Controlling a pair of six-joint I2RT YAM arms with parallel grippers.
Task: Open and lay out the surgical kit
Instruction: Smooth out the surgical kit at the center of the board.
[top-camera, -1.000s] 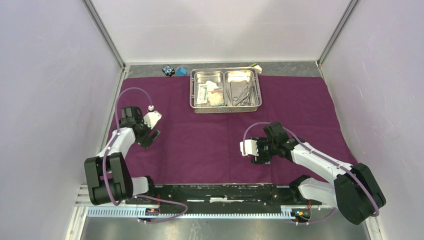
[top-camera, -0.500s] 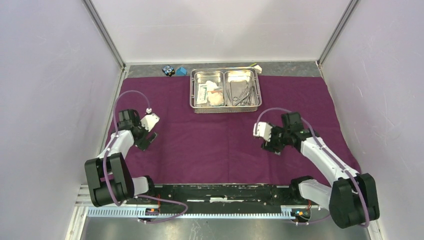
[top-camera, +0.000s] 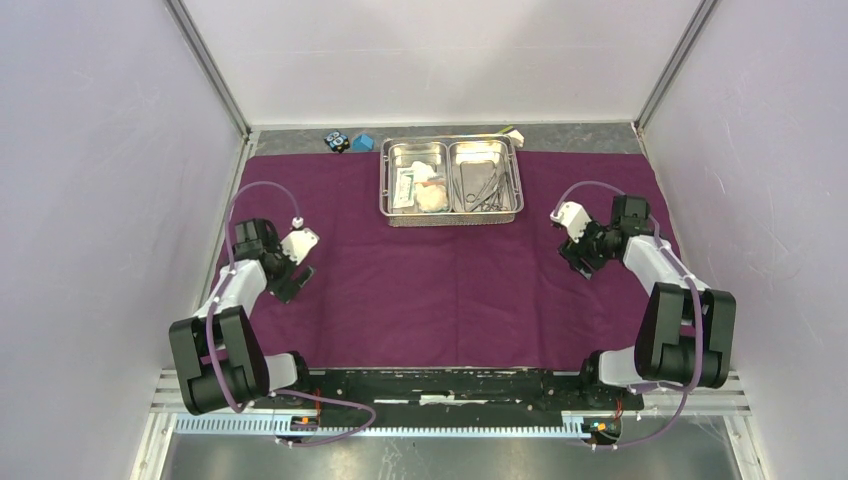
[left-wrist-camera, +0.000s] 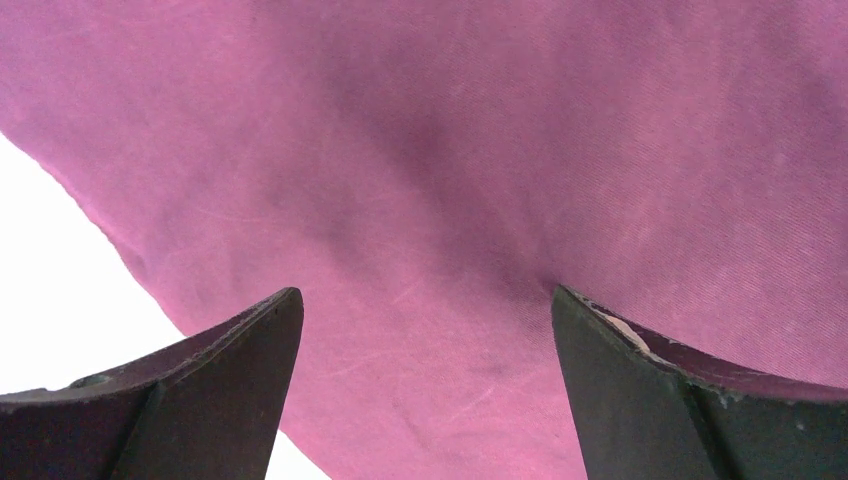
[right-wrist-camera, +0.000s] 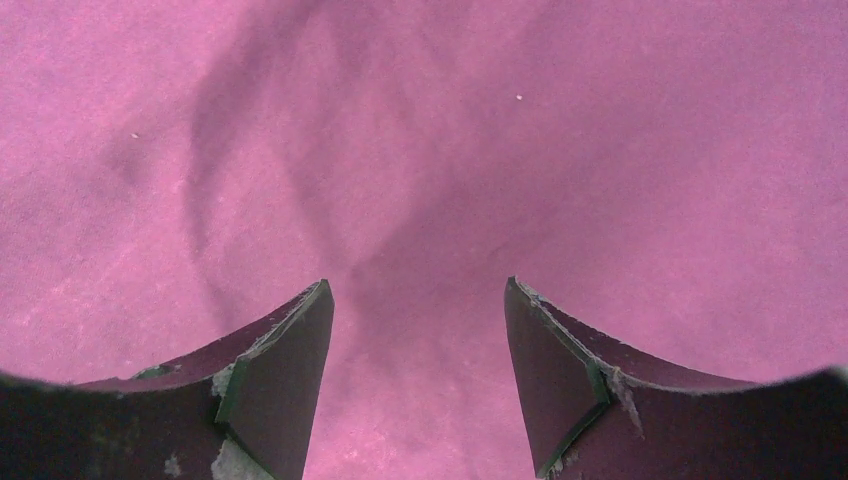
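The surgical kit's dark-purple cloth wrap (top-camera: 440, 290) lies spread flat over the table. On its far middle stands the steel tray (top-camera: 451, 219). A flat white packet (top-camera: 404, 185) and gauze wads (top-camera: 432, 198) fill the tray's left compartment, and steel clamps and tweezers (top-camera: 485, 185) lie in the right one. My left gripper (top-camera: 292, 281) (left-wrist-camera: 427, 292) hovers open just above the cloth near its left edge, nothing between its fingers. My right gripper (top-camera: 579, 259) (right-wrist-camera: 418, 282) hangs open over bare cloth at the right, short of the tray's near right corner.
Small black (top-camera: 336, 141) and blue (top-camera: 364, 142) blocks sit off the cloth at the back left, and a small yellow-purple-white block (top-camera: 514, 133) behind the tray. Walls close in left and right. In the left wrist view white table (left-wrist-camera: 60, 290) shows past the cloth's edge.
My right arm has swung from the near middle of the cloth out to the right and farther back. The left gripper has barely moved. Both stay open.
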